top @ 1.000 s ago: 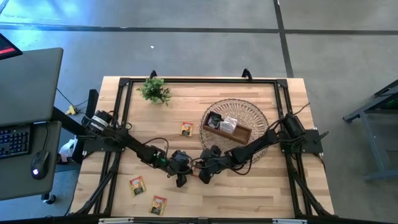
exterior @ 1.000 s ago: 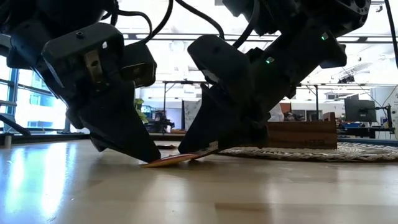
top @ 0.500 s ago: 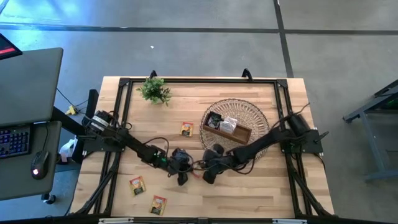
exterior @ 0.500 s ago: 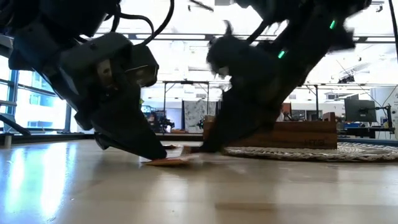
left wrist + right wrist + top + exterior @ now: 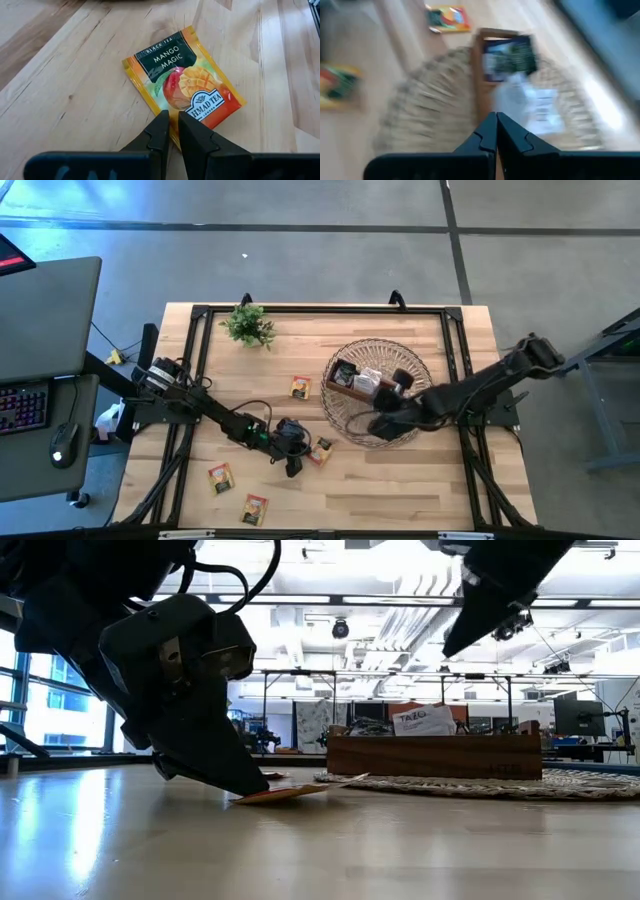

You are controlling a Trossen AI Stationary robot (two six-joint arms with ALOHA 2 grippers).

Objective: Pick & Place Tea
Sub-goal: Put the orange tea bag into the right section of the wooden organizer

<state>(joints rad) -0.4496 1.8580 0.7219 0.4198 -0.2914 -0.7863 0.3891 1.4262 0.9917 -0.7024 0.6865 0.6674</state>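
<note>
An orange tea packet printed "Mango Magic" lies on the table just left of the wicker basket. My left gripper comes down on its near edge and is shut on it; the low view shows the same gripper and packet. My right gripper hangs shut over the basket's near part, clear of everything, and shows high in the low view. Three more tea packets lie flat on the table: one and two near the front. My left gripper has the packet's near edge between its two fingertips, which stand a narrow slit apart. The fingers slant down at it from the table's left. The packet rests on the table at the gripper's end, and its far end is tipped slightly up.
A brown wooden tray with packets in it stands in the basket. A small green plant sits at the far left. A black frame runs round the table's edge. Bare wood lies at the near right.
My right gripper has left the orange packet, risen well clear of the table and swung toward the right, over the basket. The packet has stayed on the table at my left gripper's tip.
</note>
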